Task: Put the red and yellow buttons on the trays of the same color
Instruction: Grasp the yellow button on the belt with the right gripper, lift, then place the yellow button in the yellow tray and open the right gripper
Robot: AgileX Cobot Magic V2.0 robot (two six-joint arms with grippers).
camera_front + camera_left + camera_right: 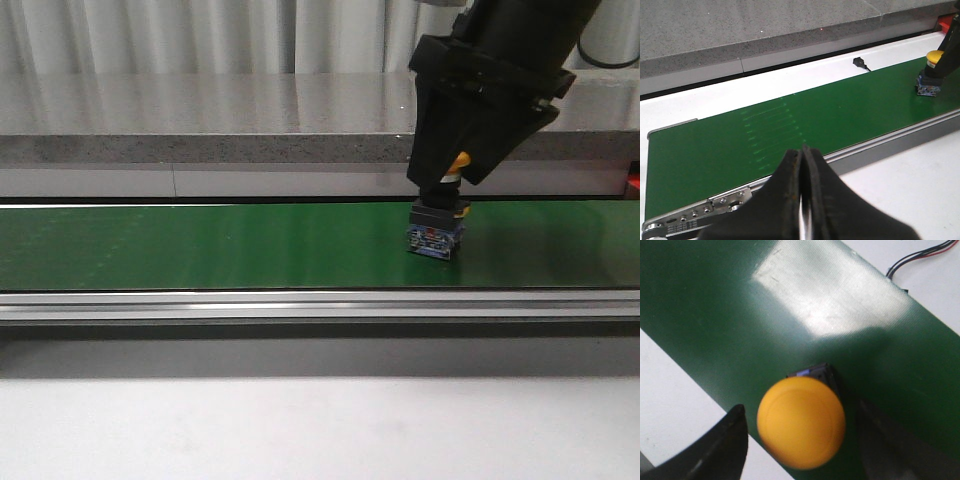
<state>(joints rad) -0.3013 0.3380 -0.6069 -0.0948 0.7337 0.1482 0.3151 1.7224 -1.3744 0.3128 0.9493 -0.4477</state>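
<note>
I have the right gripper [445,195] straddling the yellow button [801,422], upright on the green conveyor belt [220,245], jaws open either side (left gripper [802,200] closed, far off).

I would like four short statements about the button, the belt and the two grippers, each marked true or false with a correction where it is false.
1. The button on the green belt has a red cap. False: its cap is yellow.
2. The right gripper has a finger on each side of the button, with gaps showing. True.
3. The left gripper is wide open. False: its fingers are pressed together.
4. The button stands on the belt. True: in the front view its base rests on the green surface.
</note>
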